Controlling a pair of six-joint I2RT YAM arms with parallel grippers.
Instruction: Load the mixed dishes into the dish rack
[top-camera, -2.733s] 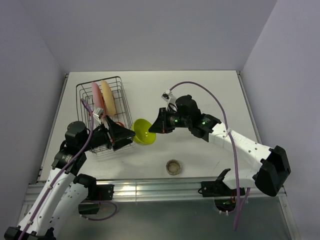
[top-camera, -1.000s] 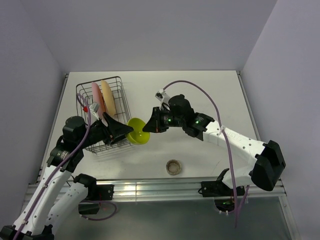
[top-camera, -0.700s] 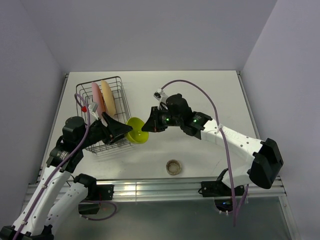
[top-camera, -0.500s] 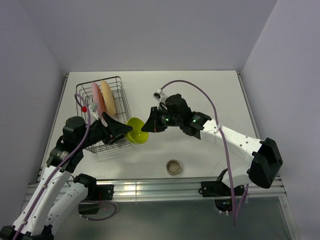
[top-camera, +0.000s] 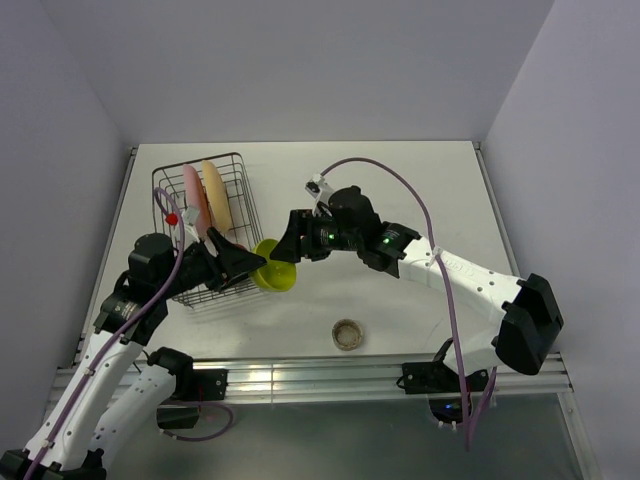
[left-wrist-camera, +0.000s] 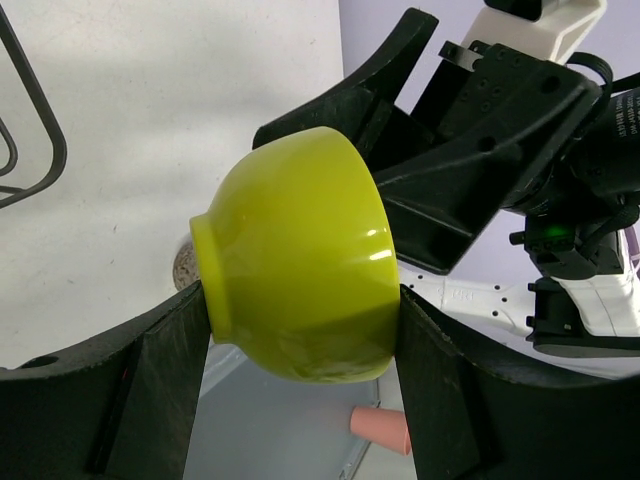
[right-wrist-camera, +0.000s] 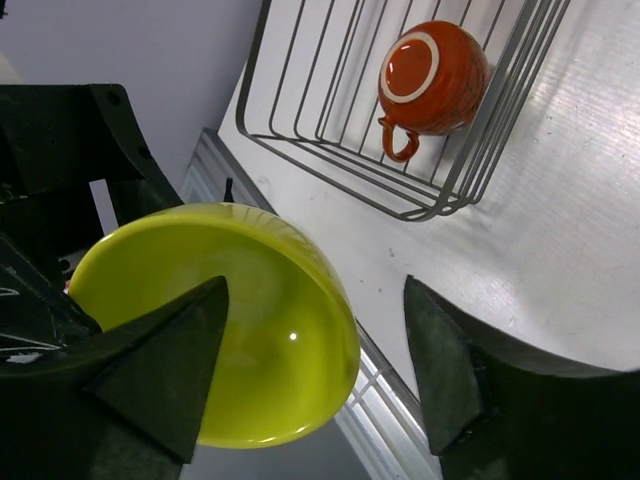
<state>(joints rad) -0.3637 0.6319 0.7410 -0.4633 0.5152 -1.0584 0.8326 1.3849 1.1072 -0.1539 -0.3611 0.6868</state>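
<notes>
pink plate (top-camera: 192, 195) and yellow-orange plate (top-camera: 215, 195) upright in dish rack (top-camera: 235, 185); red-orange mug (right-wrist-camera: 432, 65) inside too. lime-green bowl (left-wrist-camera: 295, 250) in air just beside rack, left claw (top-camera: 248, 266) clamped on it; right claw (right-wrist-camera: 312, 290) jaws apart. to go: bowl, grey-beige cup (top-camera: 347, 333) on desk (top-camera: 400, 180).

Pale lilac walls (top-camera: 300, 70) enclose a white table (top-camera: 400, 190) edged by a metal rail (top-camera: 300, 376).

The white tabletop (top-camera: 400, 190) carries the black wire dish rack (top-camera: 250, 205), which stands flat along its left side. A small grey-beige round cup (top-camera: 347, 333) sits upright on the bare surface near the front edge, well apart from the rack and to its right.
</notes>
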